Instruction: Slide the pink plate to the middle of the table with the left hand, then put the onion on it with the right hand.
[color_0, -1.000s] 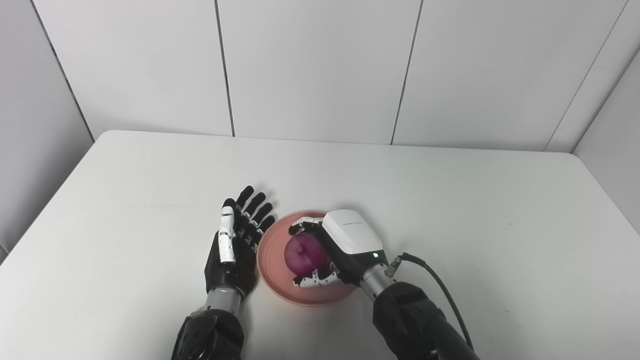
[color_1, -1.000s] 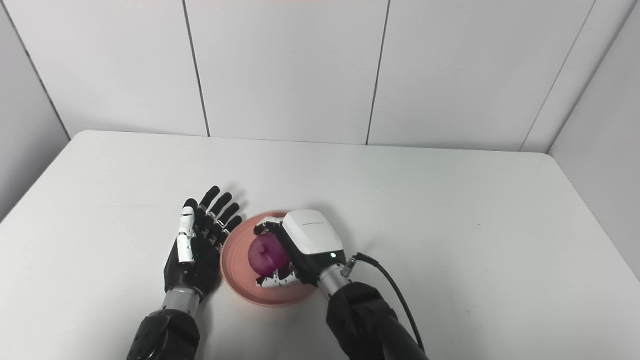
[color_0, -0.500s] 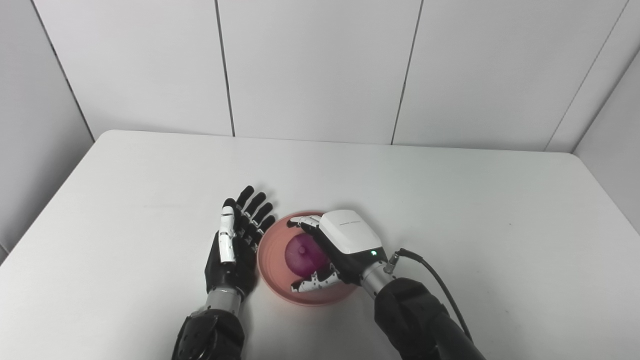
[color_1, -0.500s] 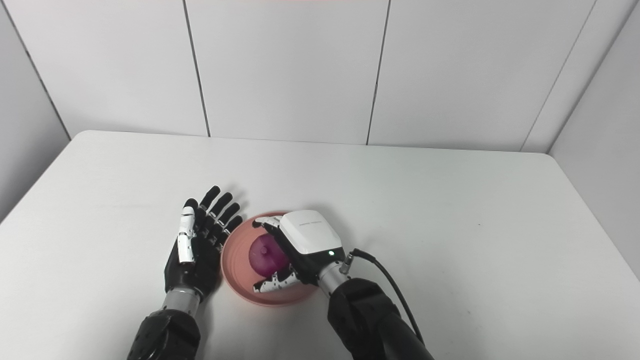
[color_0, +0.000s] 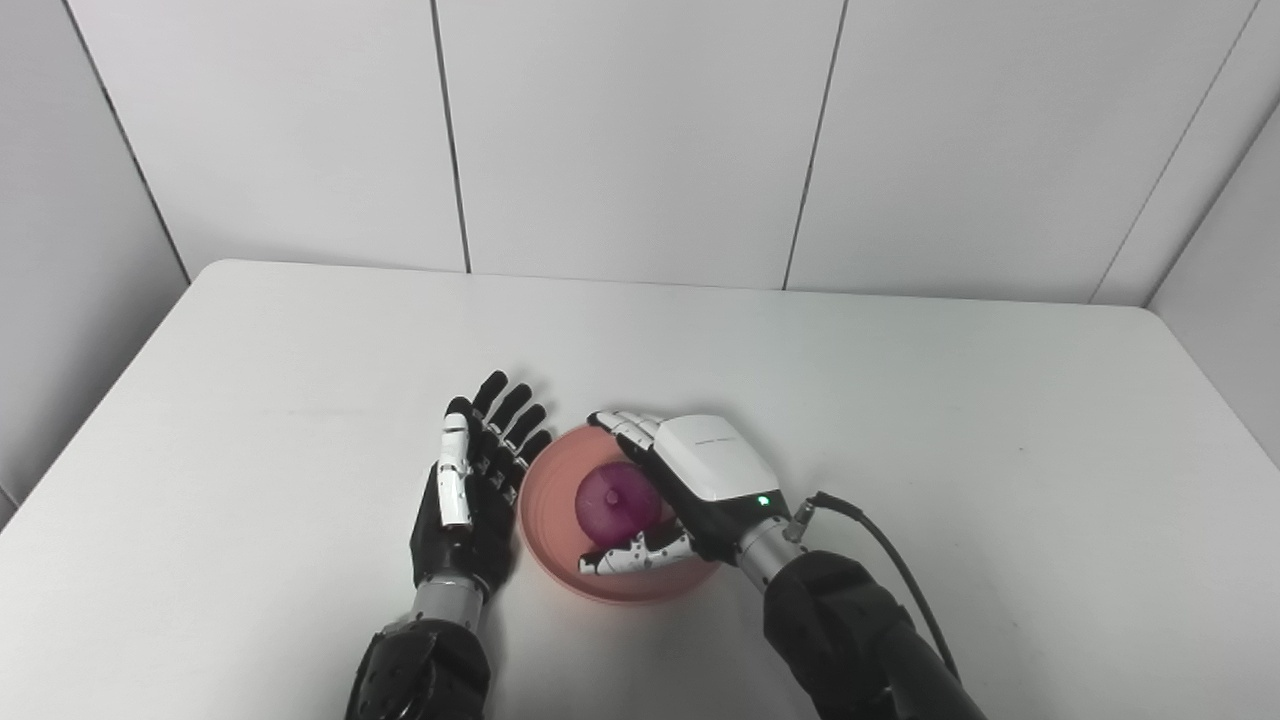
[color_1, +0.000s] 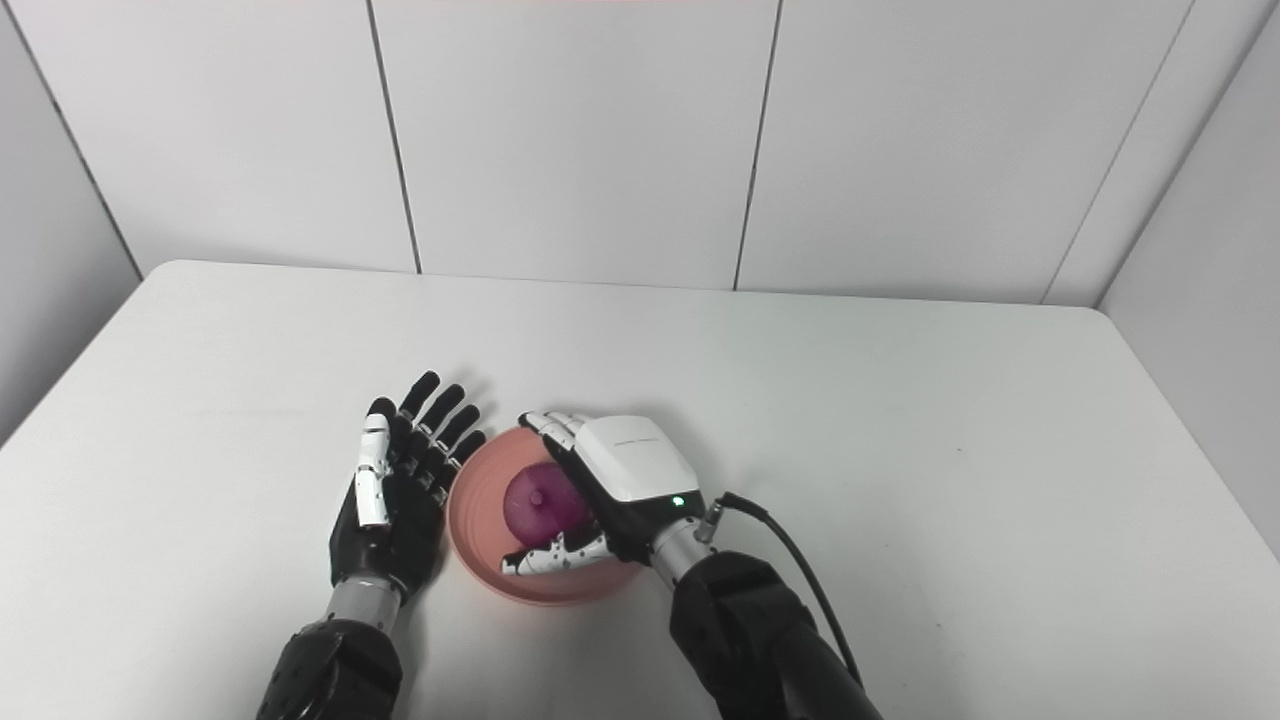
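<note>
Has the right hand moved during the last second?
Yes. The right hand has shifted slightly rightward, away from the unmoved left hand, its fingers opening off the onion.

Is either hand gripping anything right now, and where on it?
Nothing. The right hand has opened beside the onion on the pink plate; the left hand lies open.

Left hand (color_0: 465, 500) lies flat, fingers spread; right hand (color_0: 690, 490) hovers, fingers uncurled.

round pink plate (color_0: 548, 520), shallow, flat on white table (color_0: 900, 420) near front middle. purple onion (color_0: 612, 500) sitting inside plate, round, small stem spot facing up, near plate centre.
</note>
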